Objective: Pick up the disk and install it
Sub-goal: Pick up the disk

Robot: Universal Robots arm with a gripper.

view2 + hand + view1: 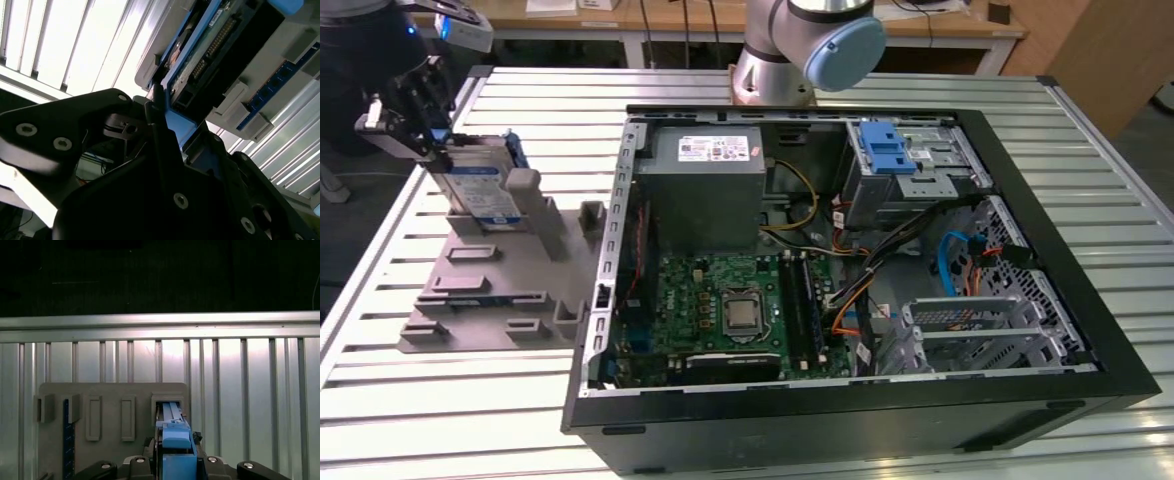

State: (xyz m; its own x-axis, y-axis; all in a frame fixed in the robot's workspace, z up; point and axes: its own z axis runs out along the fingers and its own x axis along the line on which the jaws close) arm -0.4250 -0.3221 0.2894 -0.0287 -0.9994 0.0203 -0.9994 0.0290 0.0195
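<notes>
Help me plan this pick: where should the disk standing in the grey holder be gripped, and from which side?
Best grip the disk by its top edge, pinching across its flat faces, from above: it stands on edge, lower part seated in the grey holder, upper part standing clear.

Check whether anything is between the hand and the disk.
Nothing visible is: in the exterior view the hand sits right at the top edge of the disk, which stands on edge in the grey holder.

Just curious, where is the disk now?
The disk stands on edge in the grey holder, on the exterior view's left of the computer case, the gripper at its top.
</notes>
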